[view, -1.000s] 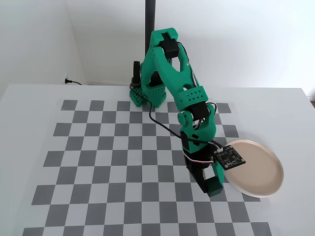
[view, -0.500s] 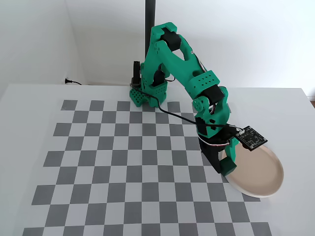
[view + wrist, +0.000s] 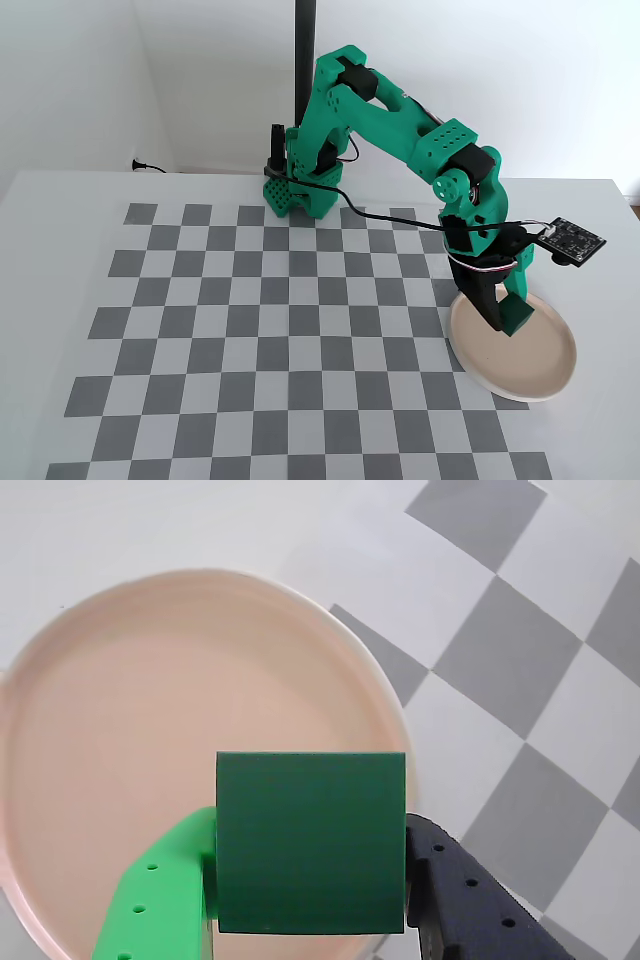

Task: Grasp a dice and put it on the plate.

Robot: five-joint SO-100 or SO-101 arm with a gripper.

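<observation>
A dark green plain dice fills the gap between a bright green finger and a black finger. My gripper is shut on it. Behind the dice lies the round pale pinkish-beige plate, which takes up most of the wrist view. In the fixed view the gripper hangs just above the plate, over its middle. The dice itself is easy to make out there between the black and green fingers.
A grey and white checkerboard mat covers the table. The arm's green base stands at the mat's far edge beside a dark vertical pole. The plate lies at the mat's right edge.
The arm has swung to the right and lifted, carrying the dice from the checkerboard beside the plate to above the plate's middle.
</observation>
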